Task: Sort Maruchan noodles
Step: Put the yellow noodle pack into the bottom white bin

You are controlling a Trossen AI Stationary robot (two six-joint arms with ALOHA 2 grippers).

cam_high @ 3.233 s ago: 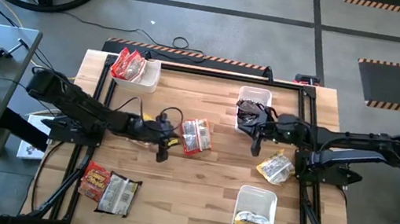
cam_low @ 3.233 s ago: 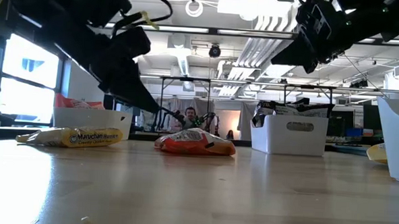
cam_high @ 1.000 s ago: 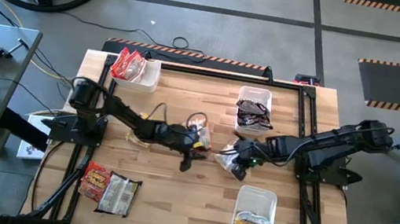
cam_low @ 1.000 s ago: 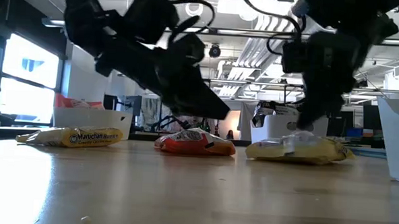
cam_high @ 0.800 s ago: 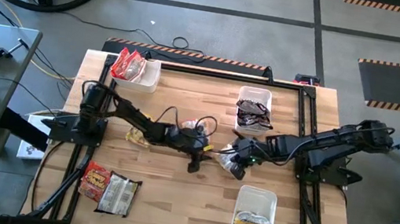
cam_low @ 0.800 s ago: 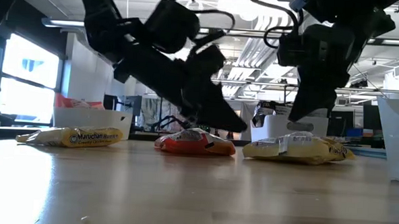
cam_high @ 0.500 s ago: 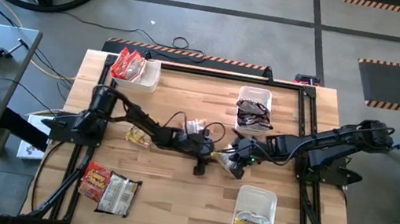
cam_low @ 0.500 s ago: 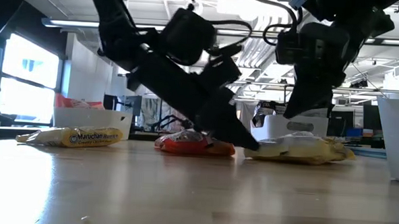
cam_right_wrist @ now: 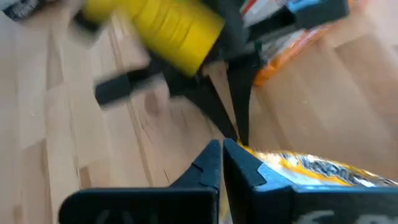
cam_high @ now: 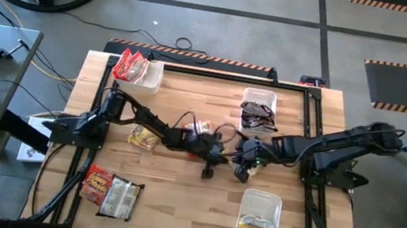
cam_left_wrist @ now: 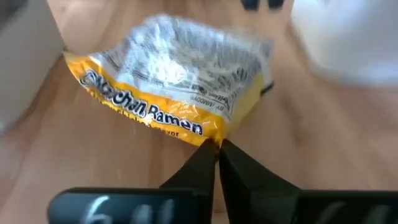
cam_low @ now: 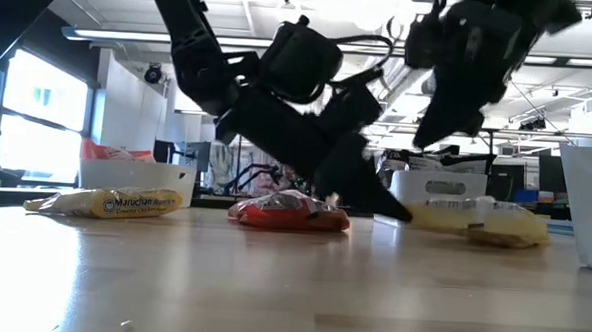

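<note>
A yellow-white Maruchan noodle packet point(cam_left_wrist: 180, 81) sits mid-table between my two grippers, also seen in the low view point(cam_low: 479, 222). My left gripper point(cam_left_wrist: 217, 151) reaches in from the table's left and is shut on the packet's nearest corner. My right gripper point(cam_right_wrist: 222, 148) comes from the table's right and is shut above the packet's point(cam_right_wrist: 311, 169) other side. In the high view both grippers point(cam_high: 217, 158) point(cam_high: 242, 167) meet over the packet and hide most of it. A red packet point(cam_low: 289, 211) lies flat under my left arm. My left gripper pinches the corner of the packet's yellow sealed edge point(cam_left_wrist: 210, 138) between its two fingers. They slant down from the table's left. The packet lies low beyond the fingers, printed side up. My right gripper is shut above the packet's edge point(cam_right_wrist: 249, 154), slanting down from the table's right. The packet lies on the table below them.
Three white bins stand on the table: far left with red packets point(cam_high: 138, 72), far right of middle with dark packets point(cam_high: 258, 110), near right with yellow packets point(cam_high: 259, 219). Loose packets lie at mid-left point(cam_high: 143, 137) and near left point(cam_high: 112, 192).
My left gripper has gone toward the table's right and down, past the red packet, to the yellow packet's end. My right gripper has come down, and the yellow packet has shifted toward the table's left.
</note>
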